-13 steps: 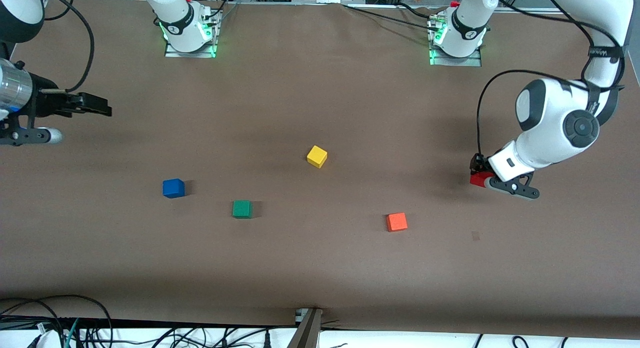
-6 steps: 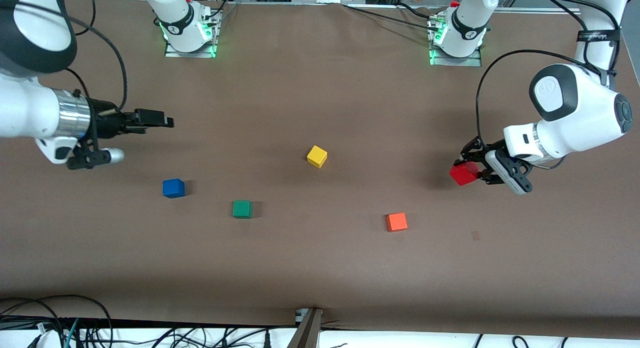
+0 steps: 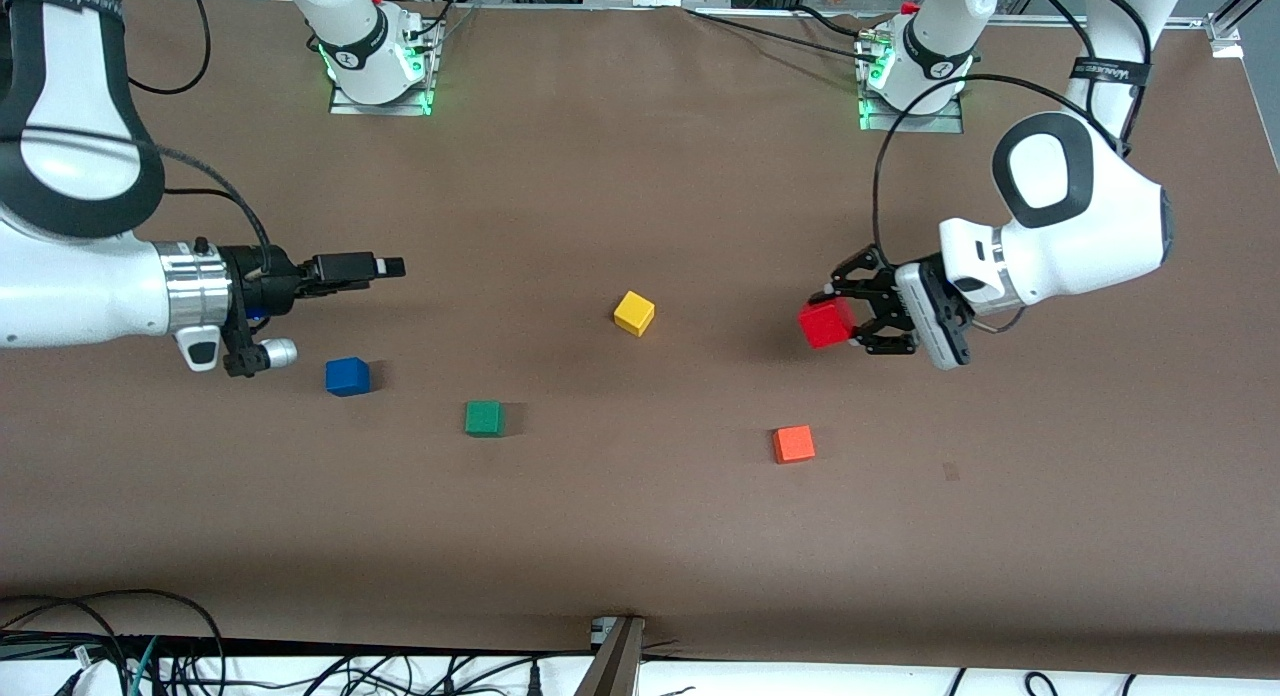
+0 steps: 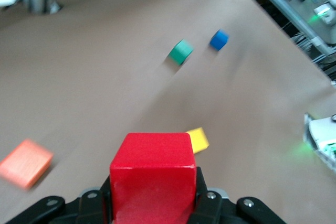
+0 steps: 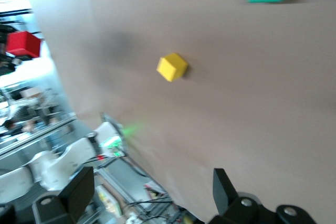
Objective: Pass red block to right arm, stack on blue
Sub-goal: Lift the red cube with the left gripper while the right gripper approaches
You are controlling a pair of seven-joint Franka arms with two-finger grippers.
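— Red block (image 3: 826, 324)? Where?
— Clamped in the left gripper (image 3: 850, 312), aloft toward the left arm's end of the table.
— Right gripper (image 3: 385, 267)?
— Open wide, above bare table near the blue (image 3: 347, 376). Handover pending; the grippers must meet mid-table.

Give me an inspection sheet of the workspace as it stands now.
Surface: brown table, flat.
Job's things: red block held in the air in the left gripper; blue block on the table toward the right arm's end.
Clutter: yellow block, green block, orange-red block, all apart on the table.
Grippers: left jaws shut on the red block; right gripper in the air, jaws open in the right wrist view.
Cables: black cables below the table's near edge.
Surroundings: two arm bases with green lights.
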